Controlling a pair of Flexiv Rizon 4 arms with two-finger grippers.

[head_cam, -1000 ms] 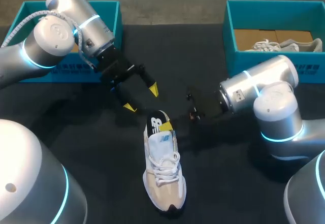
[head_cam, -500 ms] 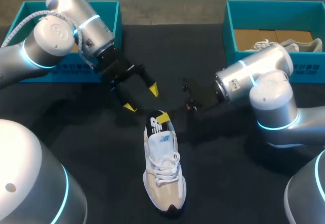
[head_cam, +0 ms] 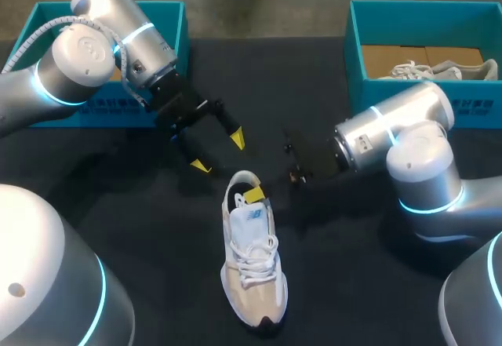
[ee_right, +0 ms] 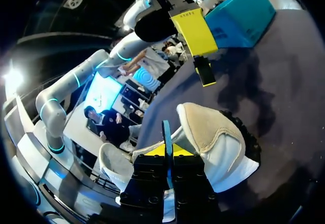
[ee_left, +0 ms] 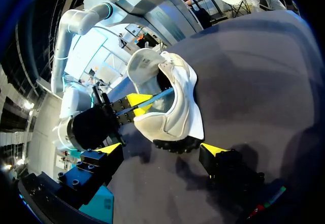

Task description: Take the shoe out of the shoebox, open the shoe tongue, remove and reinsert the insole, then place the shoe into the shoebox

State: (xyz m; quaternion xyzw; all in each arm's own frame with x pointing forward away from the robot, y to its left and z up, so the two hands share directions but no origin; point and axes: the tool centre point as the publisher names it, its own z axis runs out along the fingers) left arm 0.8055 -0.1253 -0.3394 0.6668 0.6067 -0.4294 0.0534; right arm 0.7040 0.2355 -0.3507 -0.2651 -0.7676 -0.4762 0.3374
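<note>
At the table's right side, right arm: it is sitting low, wrist lying nearly level over the black table [head_cam: 345, 283] and pointing toward the middle.
Right gripper [head_cam: 253, 195]: its yellow tips are sitting at the heel opening of the white and beige lace-up sneaker [head_cam: 252, 271], clenched on a thin blue insole [ee_right: 166, 132] standing edge-on between them.
Left arm: it is bending in from the far left, its wrist angling down beside the left teal cardboard shoebox [head_cam: 179, 28].
Left gripper [head_cam: 220, 151]: it is hanging above the table near the sneaker's heel, on the far side, touching nothing, fingers spread wide.
Sneaker: it is resting on its sole mid-table, toe toward the near edge, outside both boxes.
Right teal cardboard shoebox [head_cam: 357, 56]: it is sitting at the far right edge, holding a pale grey sneaker [head_cam: 435, 70].
Open room: dark tabletop is stretching between the two boxes and along both flanks of the sneaker.
</note>
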